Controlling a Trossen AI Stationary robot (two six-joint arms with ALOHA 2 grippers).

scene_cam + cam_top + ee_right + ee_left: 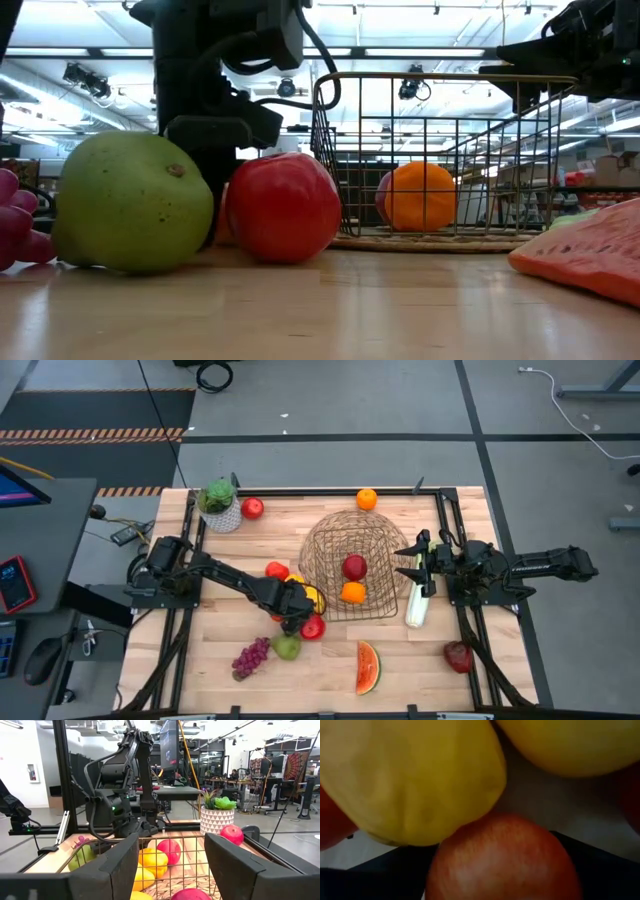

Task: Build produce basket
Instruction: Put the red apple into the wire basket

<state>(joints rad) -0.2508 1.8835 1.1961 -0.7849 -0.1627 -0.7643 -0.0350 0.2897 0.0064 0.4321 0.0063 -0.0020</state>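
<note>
My left gripper (292, 620) points down among the produce just left of the basket (350, 565), above a red-orange apple (502, 862) that the high view hides under it. The open fingers (385, 877) stand on either side of that apple. Yellow pieces (415, 780) lie just beyond it. A red apple (313, 626), a green pear (287, 647), grapes (250, 657) and a watermelon slice (367, 666) lie nearer the front edge. The basket holds an apple (354, 567) and an orange (352, 592). My right gripper (417, 563) waits open at the basket's right. My left gripper comes at the red-orange apple (470, 870) from above, a finger at each of its sides. I cannot tell whether the fingers touch it. The apple rests on the table against the yellow pieces.
A celery stalk (417, 602) lies right of the basket, under my right gripper. A potted plant (220, 506), an apple (252, 508) and an orange (367, 499) stand along the far edge. A dark red fruit (458, 656) sits near the front right.
</note>
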